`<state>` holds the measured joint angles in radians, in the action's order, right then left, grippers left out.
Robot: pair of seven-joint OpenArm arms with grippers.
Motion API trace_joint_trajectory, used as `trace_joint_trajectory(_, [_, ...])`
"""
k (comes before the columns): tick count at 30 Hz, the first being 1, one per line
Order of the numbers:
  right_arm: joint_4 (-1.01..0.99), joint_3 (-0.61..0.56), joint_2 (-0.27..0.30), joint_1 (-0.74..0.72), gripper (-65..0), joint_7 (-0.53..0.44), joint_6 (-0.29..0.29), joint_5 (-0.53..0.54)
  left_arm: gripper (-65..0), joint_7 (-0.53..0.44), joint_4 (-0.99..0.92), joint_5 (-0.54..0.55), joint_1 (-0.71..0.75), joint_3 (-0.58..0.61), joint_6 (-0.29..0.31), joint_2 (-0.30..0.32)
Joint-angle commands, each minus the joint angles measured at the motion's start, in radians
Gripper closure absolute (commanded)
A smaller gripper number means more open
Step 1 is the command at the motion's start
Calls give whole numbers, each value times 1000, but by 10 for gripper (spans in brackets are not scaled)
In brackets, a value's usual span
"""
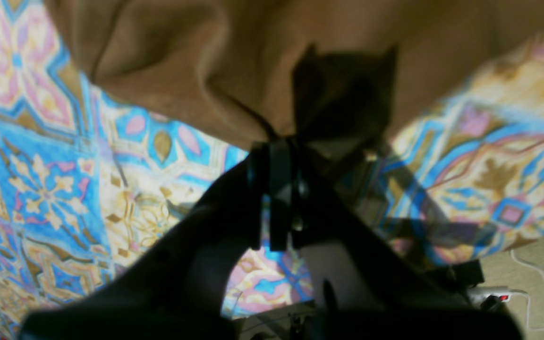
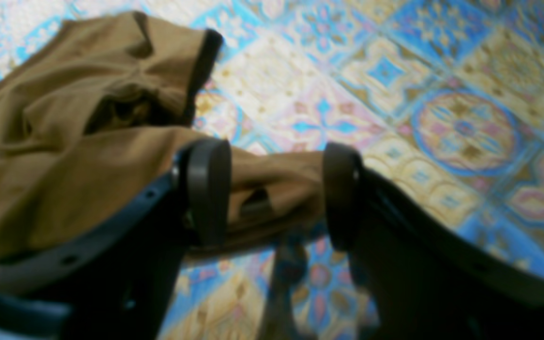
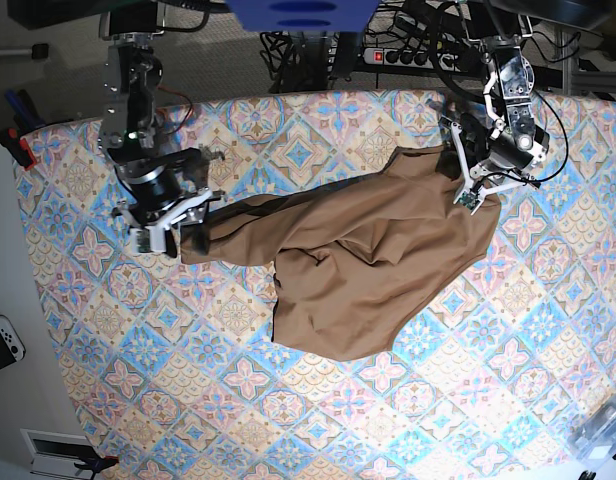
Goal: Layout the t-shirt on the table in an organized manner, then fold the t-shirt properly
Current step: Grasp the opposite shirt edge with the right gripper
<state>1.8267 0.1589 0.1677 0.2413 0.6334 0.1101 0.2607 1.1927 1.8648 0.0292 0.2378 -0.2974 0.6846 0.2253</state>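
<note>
The tan-brown t-shirt (image 3: 368, 260) lies crumpled in the middle of the patterned table (image 3: 188, 380), one sleeve stretched out to the left. My right gripper (image 3: 188, 225) is at that sleeve's tip. In the right wrist view it (image 2: 276, 193) stands open, its pads (image 2: 208, 189) on either side of the sleeve end (image 2: 281, 182), which rests loose on the table (image 2: 442, 118). My left gripper (image 3: 470, 195) is at the shirt's upper right edge. The left wrist view shows it (image 1: 281, 141) shut on a pinched fold of the t-shirt (image 1: 182, 71), lifted above the table (image 1: 40, 189).
A power strip and tangled cables (image 3: 408, 55) lie beyond the table's far edge. A white controller (image 3: 3, 340) sits off the left side, and a clear plastic object (image 3: 603, 430) is at the bottom right corner. Floor with a white cable (image 1: 536, 274) shows past the table edge.
</note>
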Motion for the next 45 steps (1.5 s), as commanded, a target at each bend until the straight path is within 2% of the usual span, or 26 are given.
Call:
trace_joint_trajectory(1, [-11,1,5,-13,-301,-17,4,7,0,-9,14,4,-10,-4,-4,7])
trace_joint_trajectory(6, [-104,-5,5,-142,-302,-17,18,7,0,-7,14,4,-10,-4,-4,9])
trace_joint_trajectory(8, [-143,3,5,-159,-302,-17,86,9,0,-7,14,4,-10,-4,-4,9])
trace_joint_trajectory(10, [-173,14,5,-159,-302,-17,127,9,0,-7,14,4,-10,-4,-4,9])
trace_joint_trajectory(17, [-265,28,5,-159,-302,-19,129,9,0,-7,14,4,-10,-4,-4,9])
trace_joint_trajectory(27, [-270,21,3,-159,-301,-19,132,7,0,-7,14,4,-15,-4,-4,7])
trace_joint_trajectory(40, [-388,-150,5,-122,-293,-20,132,4,0,-7,14,4,-16,-4,-6,7])
trace_joint_trajectory(42, [-385,-158,5,-122,-221,-20,132,4,0,-7,14,4,-16,-4,-6,7])
trace_joint_trajectory(44, [-382,-152,5,-122,-94,-19,132,4,0,-7,14,4,-16,-4,-6,7])
trace_joint_trajectory(45, [-382,-149,5,-122,-9,-13,132,4,0,-7,14,4,-16,-4,-6,7])
